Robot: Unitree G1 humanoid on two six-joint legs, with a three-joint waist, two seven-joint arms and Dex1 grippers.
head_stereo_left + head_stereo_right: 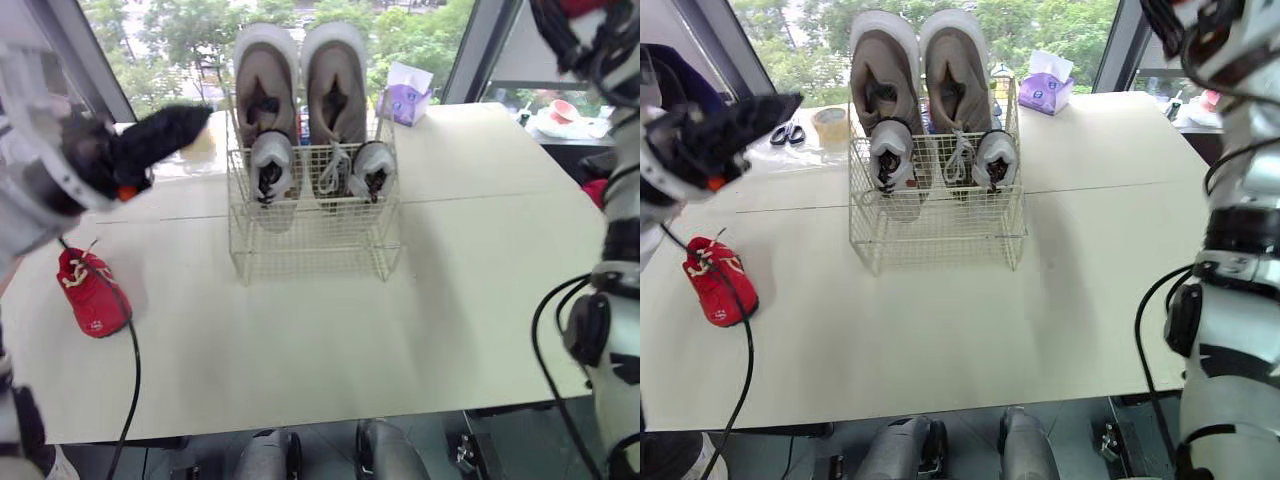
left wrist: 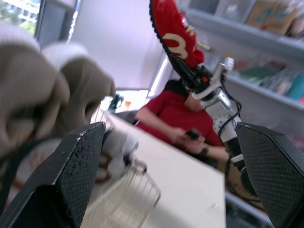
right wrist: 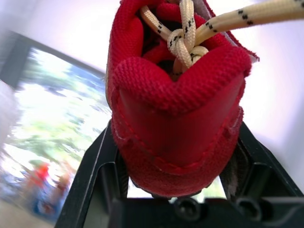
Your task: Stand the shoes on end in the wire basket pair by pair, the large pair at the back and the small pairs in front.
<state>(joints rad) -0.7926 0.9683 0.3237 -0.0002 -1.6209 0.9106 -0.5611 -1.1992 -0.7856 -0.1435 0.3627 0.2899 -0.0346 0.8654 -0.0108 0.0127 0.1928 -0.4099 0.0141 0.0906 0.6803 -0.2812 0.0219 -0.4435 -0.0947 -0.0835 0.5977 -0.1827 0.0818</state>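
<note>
The wire basket stands at the back middle of the table. A large grey-brown pair stands on end along its back, with a small grey pair upright in front of it. One small red shoe lies flat on the table at the left. My left gripper hovers open and holds nothing, up left of the basket. A second red shoe sits clamped in my right gripper, which is raised high at the right; the left wrist view shows that red shoe in the air.
A purple tissue box sits behind the basket to the right. A tape roll and scissors lie at the back left. A person in a red shirt sits beyond the table's right side. The table's front edge is close.
</note>
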